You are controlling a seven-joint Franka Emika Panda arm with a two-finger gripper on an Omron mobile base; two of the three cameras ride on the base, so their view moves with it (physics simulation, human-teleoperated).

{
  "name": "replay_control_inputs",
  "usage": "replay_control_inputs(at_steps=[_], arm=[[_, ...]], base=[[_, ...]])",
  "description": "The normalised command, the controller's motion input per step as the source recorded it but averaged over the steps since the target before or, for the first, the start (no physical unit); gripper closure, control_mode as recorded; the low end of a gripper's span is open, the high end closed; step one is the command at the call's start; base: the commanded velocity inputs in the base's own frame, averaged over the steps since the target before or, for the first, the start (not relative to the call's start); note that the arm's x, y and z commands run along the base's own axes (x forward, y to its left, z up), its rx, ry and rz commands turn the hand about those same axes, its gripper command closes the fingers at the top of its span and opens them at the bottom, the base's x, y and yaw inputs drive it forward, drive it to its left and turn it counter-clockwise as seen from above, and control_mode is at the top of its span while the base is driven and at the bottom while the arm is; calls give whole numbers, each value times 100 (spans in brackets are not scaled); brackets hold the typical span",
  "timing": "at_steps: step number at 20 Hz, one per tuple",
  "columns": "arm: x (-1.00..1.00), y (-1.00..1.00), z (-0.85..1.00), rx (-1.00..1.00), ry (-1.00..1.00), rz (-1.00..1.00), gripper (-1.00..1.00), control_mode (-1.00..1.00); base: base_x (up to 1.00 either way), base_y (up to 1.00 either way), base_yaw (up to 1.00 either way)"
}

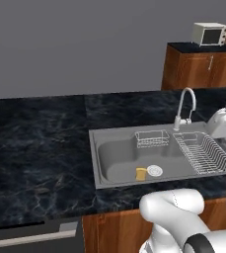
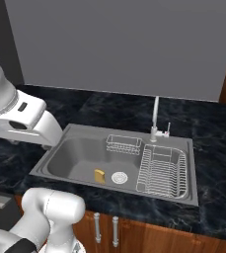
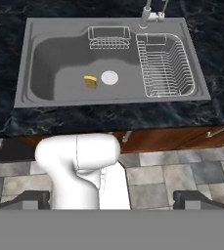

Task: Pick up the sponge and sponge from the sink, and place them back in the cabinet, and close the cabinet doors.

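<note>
A small yellow sponge (image 1: 141,173) lies on the floor of the grey steel sink (image 1: 98,158), just left of the round white drain (image 1: 154,170). The sponge (image 3: 90,81) and the sink (image 3: 25,63) also appear in the hand view, and in the right base view the sponge (image 2: 99,176) lies in the sink (image 2: 53,159). My gripper (image 3: 112,201) hangs high above and in front of the sink, well apart from the sponge. Its two dark fingertips (image 3: 35,199) stand wide apart with nothing between them. The cabinet and its doors are in view.
A small wire basket (image 1: 152,139) sits at the basin's back and a wire dish rack (image 1: 201,152) fills the right side. The faucet (image 1: 185,106) rises behind them. Black marble counter (image 1: 35,143) surrounds the sink. A white appliance (image 1: 209,33) stands on a far wooden unit.
</note>
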Motion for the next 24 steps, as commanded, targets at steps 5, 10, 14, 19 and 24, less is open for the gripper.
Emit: replay_control_inputs(at_steps=[5,10,14,19,24], arm=[[32,10,-1,0,0,0,-100,-100],[53,30,0,0,0,0,-100,-100],[58,28,-3,0,0,0,-100,-100],[54,14,-21,4,0,0,-100,-100],[38,2,-34,8,0,-3,-100,-100]], base=[[9,1,0],[0,0,0],[0,0,0],[0,0,0],[0,0,0]])
